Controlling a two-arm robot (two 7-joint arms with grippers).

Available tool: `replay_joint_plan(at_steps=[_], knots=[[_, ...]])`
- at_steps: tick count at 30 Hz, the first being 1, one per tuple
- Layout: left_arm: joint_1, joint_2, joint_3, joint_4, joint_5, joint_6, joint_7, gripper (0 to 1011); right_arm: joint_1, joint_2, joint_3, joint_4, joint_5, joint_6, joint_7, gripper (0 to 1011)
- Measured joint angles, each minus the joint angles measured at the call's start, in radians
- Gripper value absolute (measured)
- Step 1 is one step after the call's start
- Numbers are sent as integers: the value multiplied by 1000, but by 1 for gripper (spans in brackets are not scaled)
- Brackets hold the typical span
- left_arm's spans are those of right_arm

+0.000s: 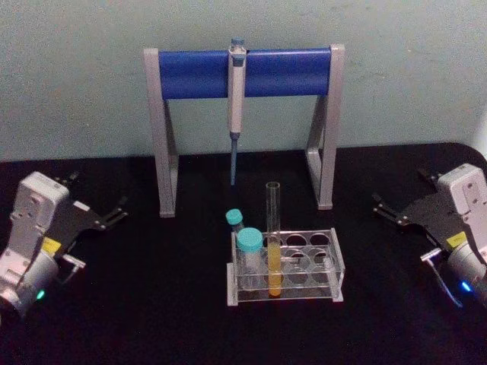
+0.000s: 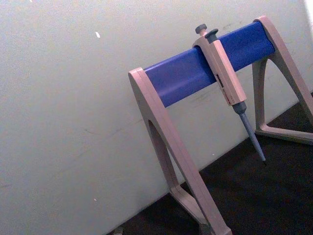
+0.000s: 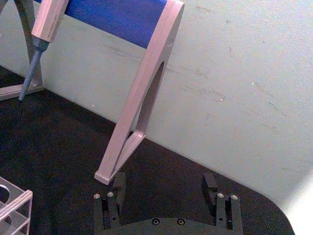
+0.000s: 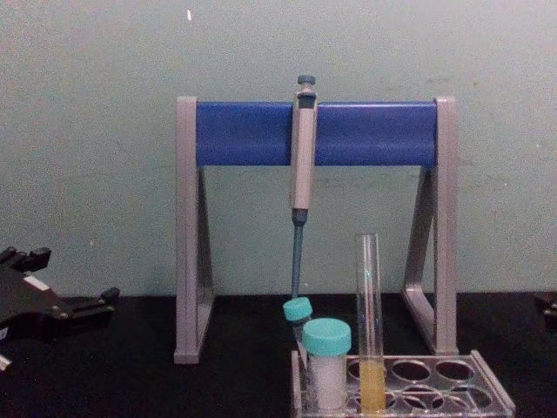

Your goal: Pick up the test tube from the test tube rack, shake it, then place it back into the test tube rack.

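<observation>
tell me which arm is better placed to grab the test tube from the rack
Probably right: the right end effector, open, sits slightly nearer the test tube, with free rack holes on that side; the teal-capped vials stand between it and the left end effector.

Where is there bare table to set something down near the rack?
Free: table between left end effector and test tube rack, and between rack and right end effector. Crowded: rack's left end, with vials and test tube; pipette hangs behind.
</observation>
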Motion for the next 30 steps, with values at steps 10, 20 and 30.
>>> replay_joint_plan(at_steps=[10, 20, 30], knots=[[0, 0, 0, 0, 0, 0, 0, 1001, 0, 0, 0, 0, 0, 0, 0, 1000], [0, 0, 0, 0, 0, 0, 0, 1001, 0, 0, 0, 0, 0, 0, 0, 1000], [0, 0, 0, 0, 0, 0, 0, 1001, 0, 0, 0, 0, 0, 0, 0, 1000]])
